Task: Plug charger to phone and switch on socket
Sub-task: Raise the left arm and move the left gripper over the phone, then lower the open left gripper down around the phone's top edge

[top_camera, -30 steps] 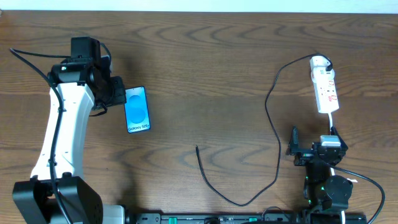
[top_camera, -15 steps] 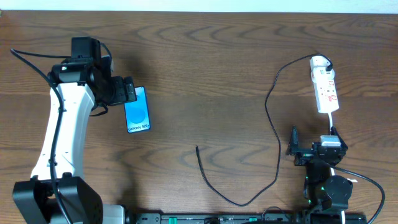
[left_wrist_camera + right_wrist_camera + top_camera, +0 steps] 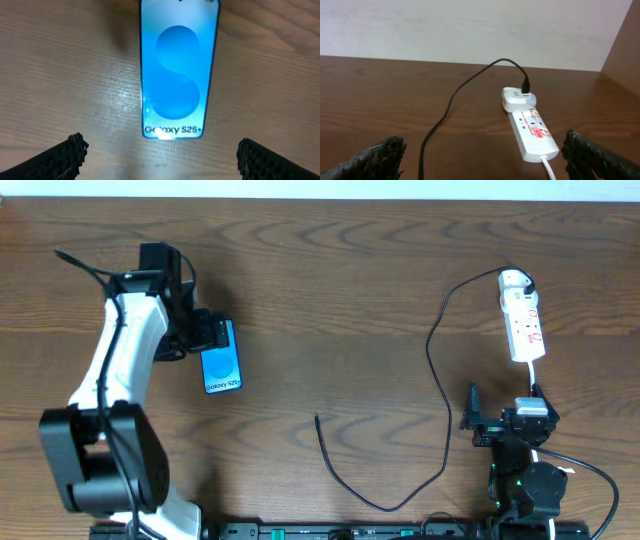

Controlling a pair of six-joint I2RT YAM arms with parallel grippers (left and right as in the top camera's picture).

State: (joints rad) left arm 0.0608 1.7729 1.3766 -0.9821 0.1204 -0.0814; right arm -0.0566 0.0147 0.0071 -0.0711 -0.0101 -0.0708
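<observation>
Overhead: left claw [image 3: 212, 336], wide open and empty, hovers at the phone [image 3: 222, 360]; next, probably close on its edges.

Left arm [image 3: 125, 370]: I rise from my base at the near left edge, white link leaning toward the far side, with the black wrist section turned off to the right. Left gripper [image 3: 213, 333]: angled downward, jaws spread wide. Both black fingertips [image 3: 65, 155] show at the lower corners of the wrist view.

Right arm [image 3: 525, 475]: folded low over its base at the near right edge. Right gripper [image 3: 503, 408]: faces the far side, jaws likewise spread wide.
</observation>
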